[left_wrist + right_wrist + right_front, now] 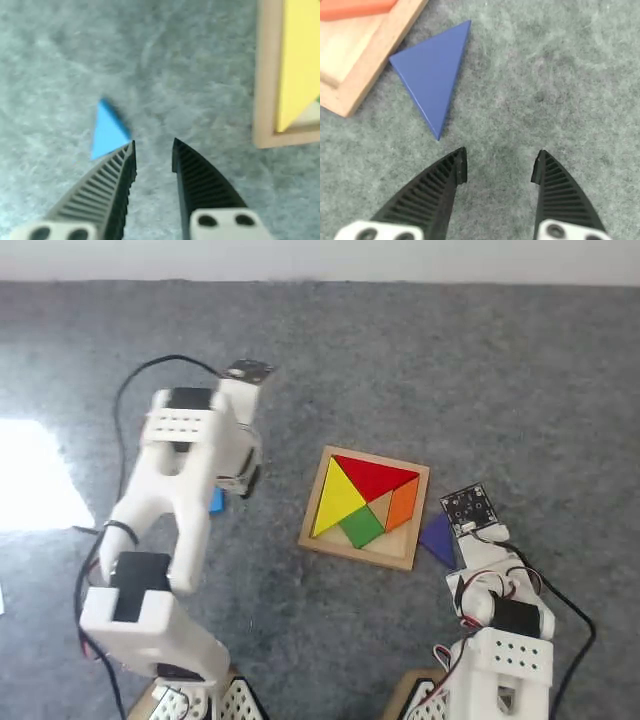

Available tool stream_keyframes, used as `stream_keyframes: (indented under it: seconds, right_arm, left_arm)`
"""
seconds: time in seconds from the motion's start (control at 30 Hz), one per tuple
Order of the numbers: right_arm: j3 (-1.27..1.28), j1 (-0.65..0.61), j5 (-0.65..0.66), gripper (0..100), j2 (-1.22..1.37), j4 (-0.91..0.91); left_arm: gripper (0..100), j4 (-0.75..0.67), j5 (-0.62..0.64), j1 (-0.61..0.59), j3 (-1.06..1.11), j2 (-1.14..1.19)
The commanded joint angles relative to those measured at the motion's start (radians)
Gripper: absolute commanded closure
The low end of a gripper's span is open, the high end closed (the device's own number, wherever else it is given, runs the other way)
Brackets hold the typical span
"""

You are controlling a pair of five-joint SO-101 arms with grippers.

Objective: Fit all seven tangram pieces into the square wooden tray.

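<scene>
Four coloured pieces lie in the square wooden tray [355, 555] at the middle of the grey worktop [480, 370]: a red triangle [372, 478], a yellow triangle [338, 500], a green square [360, 527] and an orange piece [402, 505]. Bare wood shows in the tray beside them.

Two more pieces lie outside it. A dark blue triangle [434, 75] lies flat on the worktop just beside the tray, one corner right at the rim. My right fingers [500, 160] hang near its sharpest point, spread wide and holding nothing, with only grey felt between the tips.

On the tray's other side, apart from it, lies a small light blue triangle [107, 131]. My left fingers [152, 145] are set to a narrower gap, also with nothing in it. One tip sits at the triangle's edge, and the piece lies outside the gap, not between the tips.
</scene>
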Motion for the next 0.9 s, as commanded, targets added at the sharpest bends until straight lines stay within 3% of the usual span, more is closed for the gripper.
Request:
stream_keyframes:
  seconds: [0.0,0.17,0.47,0.63,0.87]
  right_arm:
    - [-0.003,-0.007,0.009,78.3,0.004,-0.008]
    - [-0.003,-0.007,0.009,78.3,0.004,-0.008]
    - [-0.003,-0.007,0.009,78.3,0.004,-0.008]
    - [-0.003,-0.007,0.009,78.3,0.004,-0.008]
    - [-0.003,-0.007,0.009,78.3,0.004,-0.008]
  left_arm:
    - [87,-0.037,-0.097,-0.107,-0.041,0.044]
    - [87,-0.091,-0.126,-0.183,-0.045,0.101]
    - [86,-0.095,-0.132,-0.184,-0.039,0.135]
    - [78,-0.097,-0.132,-0.181,-0.039,0.135]
    - [78,-0.098,-0.133,-0.180,-0.039,0.137]
